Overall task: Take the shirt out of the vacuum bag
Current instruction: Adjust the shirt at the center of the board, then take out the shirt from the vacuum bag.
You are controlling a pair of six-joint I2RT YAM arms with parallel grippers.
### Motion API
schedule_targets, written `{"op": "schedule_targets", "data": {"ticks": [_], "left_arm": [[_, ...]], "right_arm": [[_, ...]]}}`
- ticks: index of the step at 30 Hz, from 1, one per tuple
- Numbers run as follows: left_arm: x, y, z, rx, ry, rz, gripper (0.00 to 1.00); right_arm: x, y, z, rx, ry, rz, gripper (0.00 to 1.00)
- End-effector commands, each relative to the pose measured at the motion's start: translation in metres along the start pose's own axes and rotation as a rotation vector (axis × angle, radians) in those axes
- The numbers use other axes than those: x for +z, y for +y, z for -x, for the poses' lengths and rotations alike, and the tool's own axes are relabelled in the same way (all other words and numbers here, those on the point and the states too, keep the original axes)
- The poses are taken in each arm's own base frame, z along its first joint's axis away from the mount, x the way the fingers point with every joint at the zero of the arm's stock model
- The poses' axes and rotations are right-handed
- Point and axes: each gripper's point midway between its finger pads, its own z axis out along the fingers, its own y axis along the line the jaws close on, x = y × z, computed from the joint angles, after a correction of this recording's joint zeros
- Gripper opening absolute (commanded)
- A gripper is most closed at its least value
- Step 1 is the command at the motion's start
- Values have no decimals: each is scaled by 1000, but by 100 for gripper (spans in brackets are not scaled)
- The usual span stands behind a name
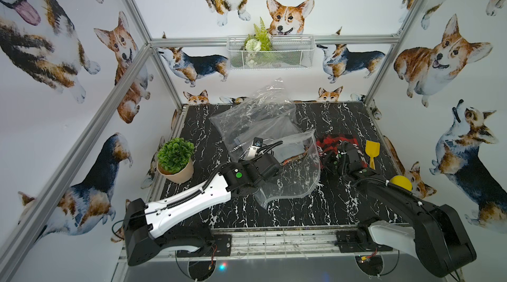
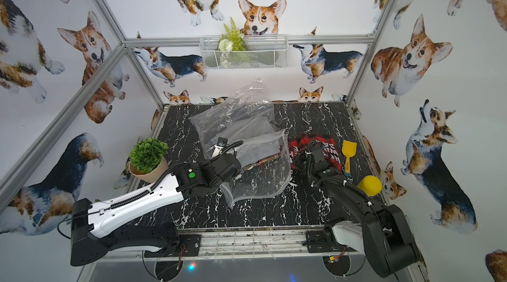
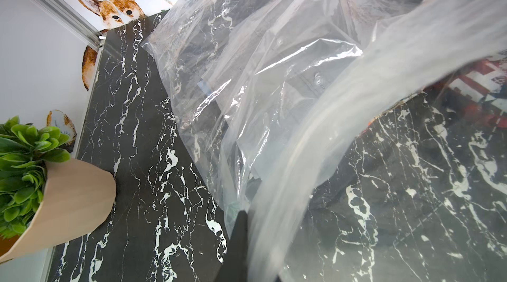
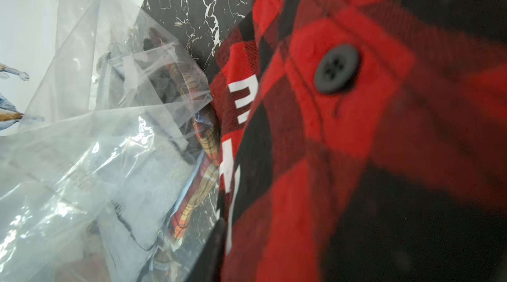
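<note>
The vacuum bag point(image 1: 263, 118) sprawls across the middle of the black marbled tabletop point(image 1: 301, 206), its crinkled closed end reaching up toward the far edge. Its zip-edged mouth faces the right edge and arches up off the surface. Through the plastic I can make out folded grey cloth and a strip of tan plaid inside. The left gripper point(image 3: 248, 228) is pinched together on the bag's plastic, which streams up and away from its fingers in the left wrist view.

The shirt point(image 1: 333, 140), red and black check with white lettering and a dark button, lies outside the bag on the tabletop. It sits just beside the bag's mouth, between it and a yellow scoop point(image 1: 372, 150) near the right edge. The right gripper point(image 1: 330, 158) is down on the shirt, but I cannot tell whether its jaws are apart or together.

A potted plant point(image 1: 175, 160) stands at the left edge, and a yellow rounded object point(image 1: 401, 183) sits by the right edge, partly behind the right arm.
</note>
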Motion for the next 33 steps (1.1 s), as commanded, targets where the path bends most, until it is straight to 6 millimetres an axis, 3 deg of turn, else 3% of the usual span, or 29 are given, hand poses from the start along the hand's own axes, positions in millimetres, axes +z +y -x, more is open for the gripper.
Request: {"op": "schedule_targets", "data": {"ticks": [1, 8, 14, 17, 19, 26, 29, 33], "left_arm": [[1, 5, -1, 14, 1, 25, 0], [-2, 6, 9, 30, -13, 32, 0], [-3, 8, 13, 20, -19, 34, 0], [-1, 8, 12, 3, -17, 27, 0], [1, 5, 9, -6, -8, 16, 0], [7, -4, 1, -73, 8, -24, 0], [5, -6, 2, -116, -10, -58, 0], [2, -7, 2, -166, -33, -100, 0]], "right_arm": [[-12, -2, -3, 37, -5, 11, 73], [-63, 11, 2, 32, -53, 77, 83], [-108, 24, 0, 49, -87, 182, 83], [-120, 44, -8, 46, -72, 273, 83], [-126, 67, -19, 4, -40, 333, 83], [-126, 133, -82, -152, 1, 430, 84], [-112, 150, -106, -176, 27, 439, 84], [-84, 158, -121, -155, 32, 418, 84]]}}
